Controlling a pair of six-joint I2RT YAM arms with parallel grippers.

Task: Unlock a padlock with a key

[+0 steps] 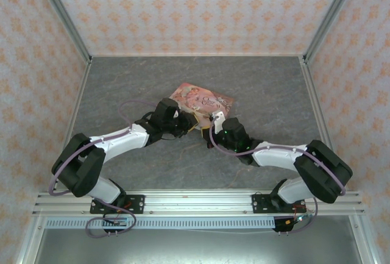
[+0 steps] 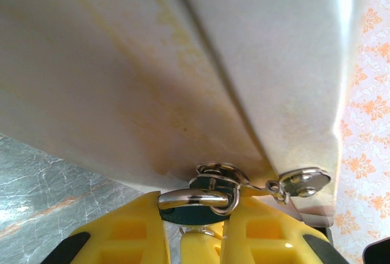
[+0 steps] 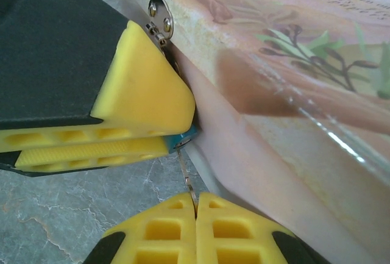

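The tiny teal padlock (image 2: 185, 215) is clamped between the yellow fingers of my left gripper (image 2: 195, 208). Its silver shackle (image 2: 189, 199) runs through the metal hasp (image 2: 220, 175) on the side of the pink box (image 1: 204, 99). My right gripper (image 3: 195, 206) is shut on a thin metal key (image 3: 187, 175). The key's tip reaches up to the bottom of the padlock (image 3: 186, 136), just under the left gripper's fingers (image 3: 140, 93). From above, the left gripper (image 1: 184, 124) and the right gripper (image 1: 210, 122) meet at the box's near edge, and they hide the lock there.
The pink box (image 3: 292, 63) lies on the grey marble-patterned table (image 1: 262, 93), tilted, with a round hasp plate (image 3: 161, 17) on its side. Patterned walls and metal rails (image 1: 317, 99) enclose the table. Free room lies to the left, right and behind the box.
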